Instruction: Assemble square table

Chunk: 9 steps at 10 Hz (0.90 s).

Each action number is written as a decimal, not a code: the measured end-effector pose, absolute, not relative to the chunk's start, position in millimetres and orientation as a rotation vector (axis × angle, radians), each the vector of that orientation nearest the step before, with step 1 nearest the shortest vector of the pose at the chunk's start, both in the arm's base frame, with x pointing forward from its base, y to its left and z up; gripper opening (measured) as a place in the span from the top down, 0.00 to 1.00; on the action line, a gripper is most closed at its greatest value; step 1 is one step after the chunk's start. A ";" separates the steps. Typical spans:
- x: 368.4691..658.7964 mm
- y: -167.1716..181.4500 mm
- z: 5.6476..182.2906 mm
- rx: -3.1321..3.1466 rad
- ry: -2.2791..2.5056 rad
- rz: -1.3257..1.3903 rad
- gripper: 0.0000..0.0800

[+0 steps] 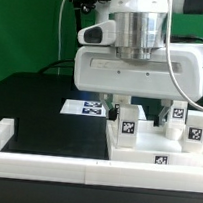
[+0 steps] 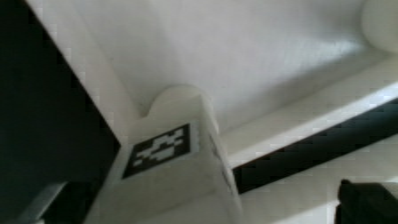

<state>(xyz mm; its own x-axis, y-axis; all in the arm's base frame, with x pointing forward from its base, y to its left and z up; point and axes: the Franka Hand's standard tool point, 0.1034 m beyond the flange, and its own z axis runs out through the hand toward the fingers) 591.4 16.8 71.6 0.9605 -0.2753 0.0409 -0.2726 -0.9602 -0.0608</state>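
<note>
One long white rail (image 1: pixel 43 162) nearest; behind it, one square tabletop slab (image 1: pixel 155 153) on the black surface (image 1: pixel 39 99), three tagged legs (image 1: pixel 128 120) upright on it. Overhead, arm vertical, fingers (image 1: pixel 146 106) spread apart, gripping nothing. Farthest, one marker board (image 1: pixel 87 108).

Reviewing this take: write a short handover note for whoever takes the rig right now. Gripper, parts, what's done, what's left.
Gripper: open, holding nothing, low over the tabletop.
Parts: the tabletop lies flat just behind the rail near the front. One leg stands upright on it right below the gripper; other legs stand at the exterior view's right. The wrist view shows a tagged leg close up between the fingers.
Done: at least one leg stands on the tabletop; whether it is screwed tight cannot be told.
Left: check that leg, then fit the remaining ones.
</note>
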 end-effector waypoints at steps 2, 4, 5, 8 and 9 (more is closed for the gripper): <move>591.7 7.9 71.7 -3.087 0.175 -0.086 0.19; 591.7 5.9 71.7 -3.090 0.132 -0.087 0.22; 591.7 5.8 71.7 -3.090 0.133 -0.087 0.22; 591.7 5.5 71.7 -3.088 0.156 -0.086 0.63; 591.7 5.5 71.7 -3.087 0.164 -0.086 0.64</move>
